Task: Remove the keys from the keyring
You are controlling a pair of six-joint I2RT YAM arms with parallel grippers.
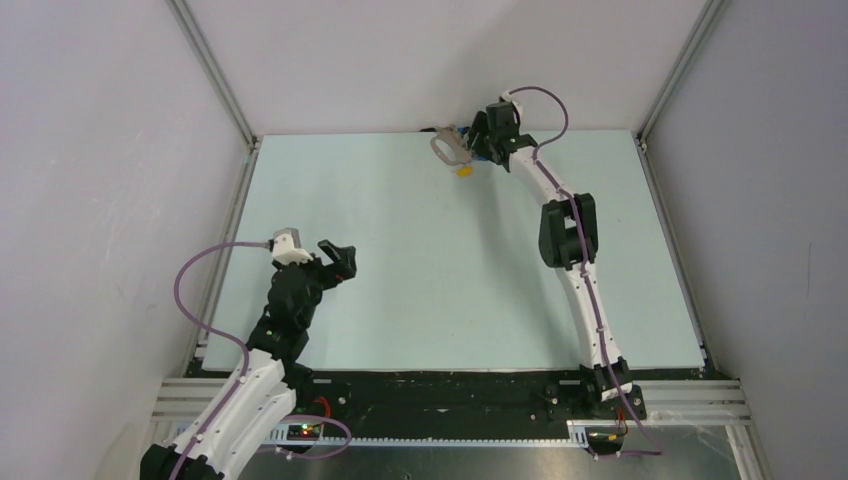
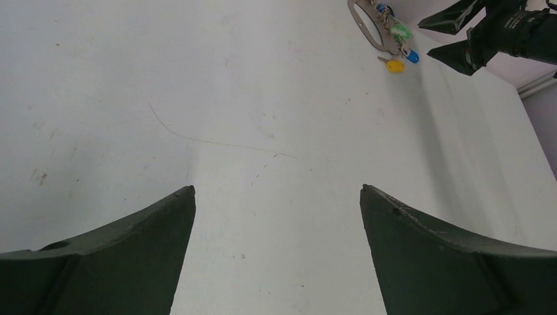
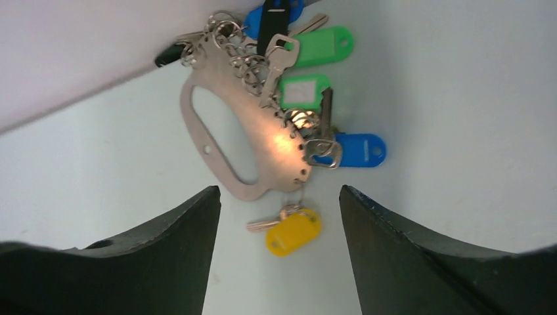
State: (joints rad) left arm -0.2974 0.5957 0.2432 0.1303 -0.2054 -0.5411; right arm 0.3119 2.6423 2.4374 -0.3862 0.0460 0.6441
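The grey-beige oval keyring (image 3: pixel 246 141) lies flat on the table against the back wall; it also shows in the top view (image 1: pixel 447 147) and in the left wrist view (image 2: pixel 366 21). Keys with green (image 3: pixel 318 46), blue (image 3: pixel 355 150), black and yellow (image 3: pixel 293 231) tags hang along its edge. The yellow tag with its small silver key (image 3: pixel 264 224) lies nearest me, clear of the right fingers. My right gripper (image 3: pixel 279 197) is open and empty just above the yellow tag. My left gripper (image 2: pixel 277 191) is open and empty, far off at the near left (image 1: pixel 340 262).
The pale table (image 1: pixel 440 270) ends at the white back wall (image 3: pixel 79 52) right behind the keyring. Side walls with metal rails (image 1: pixel 215 70) close in the left and right. The right arm (image 1: pixel 570 240) reaches across the right half of the table.
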